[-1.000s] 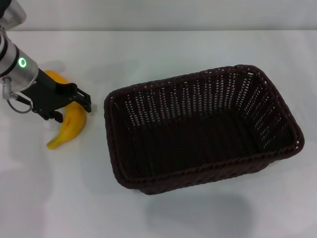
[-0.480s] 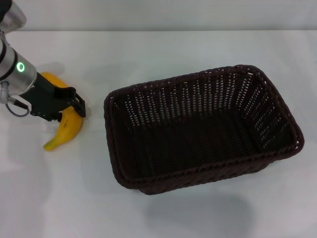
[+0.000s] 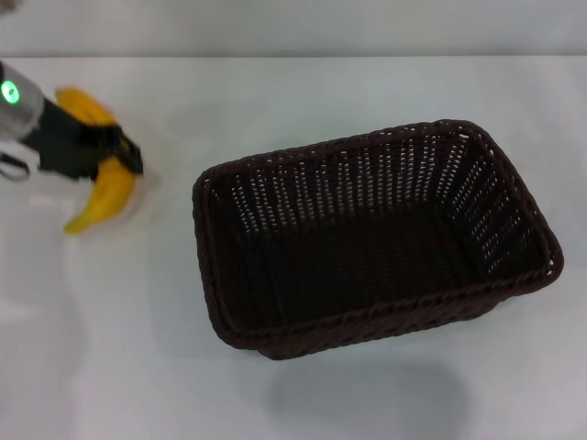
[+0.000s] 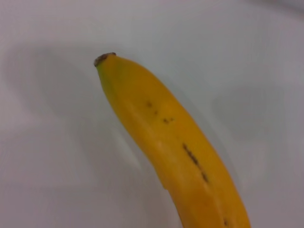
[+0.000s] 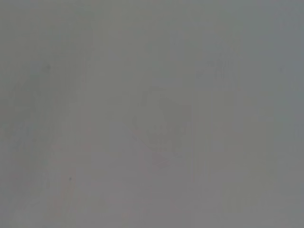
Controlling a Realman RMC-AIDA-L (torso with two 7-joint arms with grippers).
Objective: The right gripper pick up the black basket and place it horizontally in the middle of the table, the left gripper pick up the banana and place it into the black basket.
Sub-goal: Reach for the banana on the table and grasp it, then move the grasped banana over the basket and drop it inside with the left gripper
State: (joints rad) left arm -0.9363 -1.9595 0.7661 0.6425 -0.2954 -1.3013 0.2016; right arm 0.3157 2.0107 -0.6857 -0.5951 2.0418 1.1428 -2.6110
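Note:
The black basket (image 3: 385, 313) lies lengthwise in the middle of the white table (image 3: 303, 101), open side up and empty. My left gripper (image 3: 115, 158), with its green light, is at the far left of the head view, shut across the middle of the yellow banana (image 3: 99, 199). The banana is held about level, a little above the table, well to the left of the basket. The left wrist view shows the banana (image 4: 175, 147) close up over the white tabletop, with its shadow beneath. The right gripper is out of view; the right wrist view shows only a plain grey surface.
White tabletop runs between the banana and the basket's left rim (image 3: 200, 238). The table's far edge (image 3: 293, 57) runs across the top of the head view.
My left gripper has moved left and toward the far edge, and the banana has gone with it, off its earlier spot. The basket has not moved.

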